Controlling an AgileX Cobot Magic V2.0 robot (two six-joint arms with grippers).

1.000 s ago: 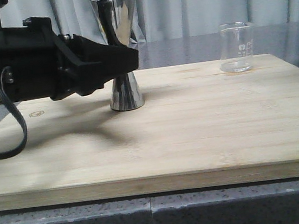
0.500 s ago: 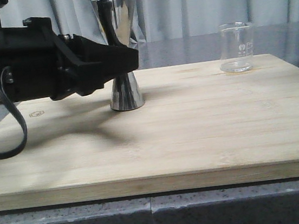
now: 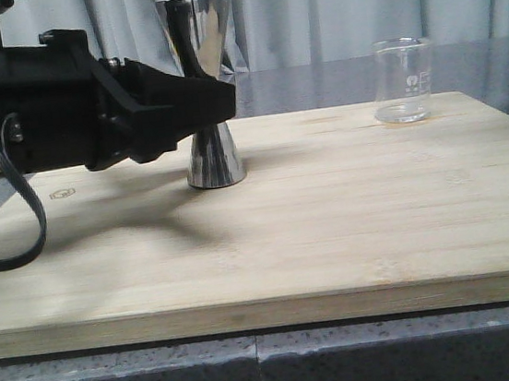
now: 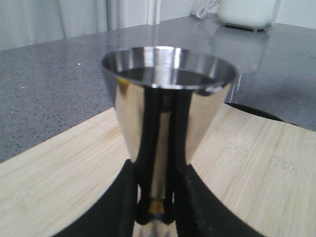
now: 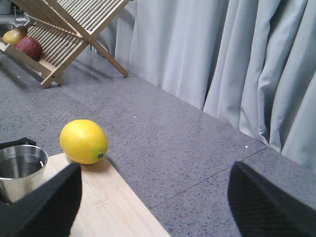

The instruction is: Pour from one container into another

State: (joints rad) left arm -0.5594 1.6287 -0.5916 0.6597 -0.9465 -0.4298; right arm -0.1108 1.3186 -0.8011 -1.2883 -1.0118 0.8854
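1. Gripping the jigger (image 3: 205, 85) at its waist, centre-left of the front frame, our left gripper (image 4: 157, 207) has its fingers closed against the narrow neck.
2. Beaker (image 3: 403, 80) stands untouched at upper right, on the board (image 3: 333, 227).
3. Right gripper (image 5: 153, 207) is wide apart, holding nothing.
4. Risk, we judge: the polished waist could slip or tip; the beaker sits well apart.

Kitchen: grey speckled countertop (image 5: 163, 143), wooden dish rack (image 5: 69, 34) beyond lemon (image 5: 84, 141), bamboo cutting board (image 3: 333, 227), curtains (image 5: 237, 64) behind.
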